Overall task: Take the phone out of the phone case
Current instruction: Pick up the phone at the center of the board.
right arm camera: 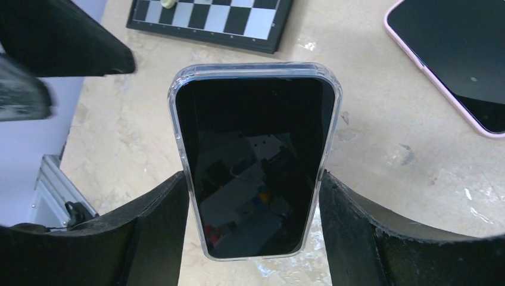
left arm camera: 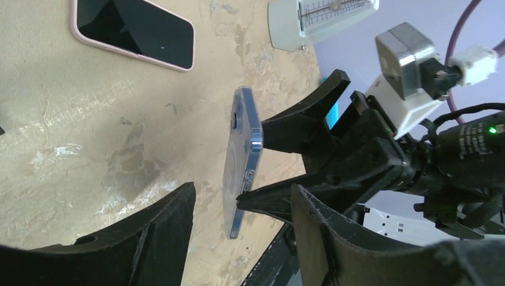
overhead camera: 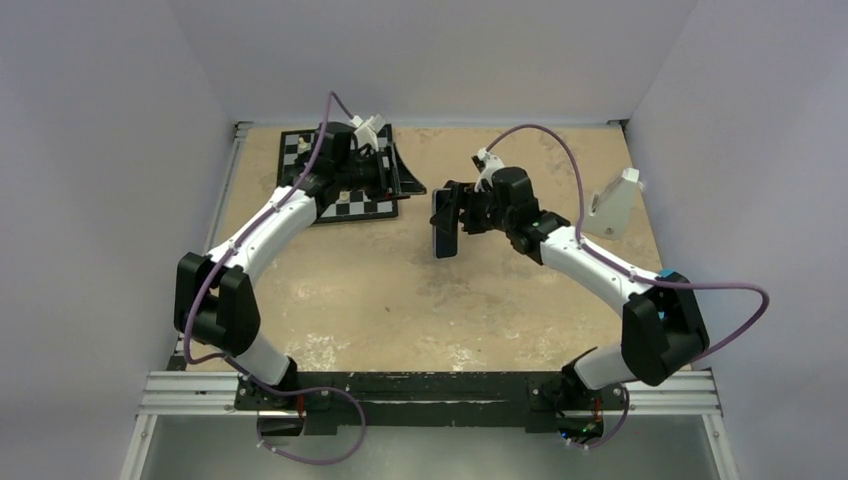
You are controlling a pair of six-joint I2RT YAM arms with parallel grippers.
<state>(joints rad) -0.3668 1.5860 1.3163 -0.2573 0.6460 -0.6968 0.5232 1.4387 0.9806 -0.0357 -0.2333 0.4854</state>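
We see phone (right arm camera: 255, 173), glossy black glass, seated in phone case (right arm camera: 174, 101), a thin clear shell with rounded corners. It sits centre frame, held upright off table (right arm camera: 387, 155). Clamped on case's long edges, lower frame: right gripper (right arm camera: 255, 199). We judge this grip leaves upper end free for peeling.

Spread wide and empty at bottom of frame: left gripper (left arm camera: 243, 199), facing case back. We read it as lined up to grab. Upper left, flat, screen up: pink-rimmed phone (left arm camera: 134, 33). Top edge: chessboard (right arm camera: 208, 21).
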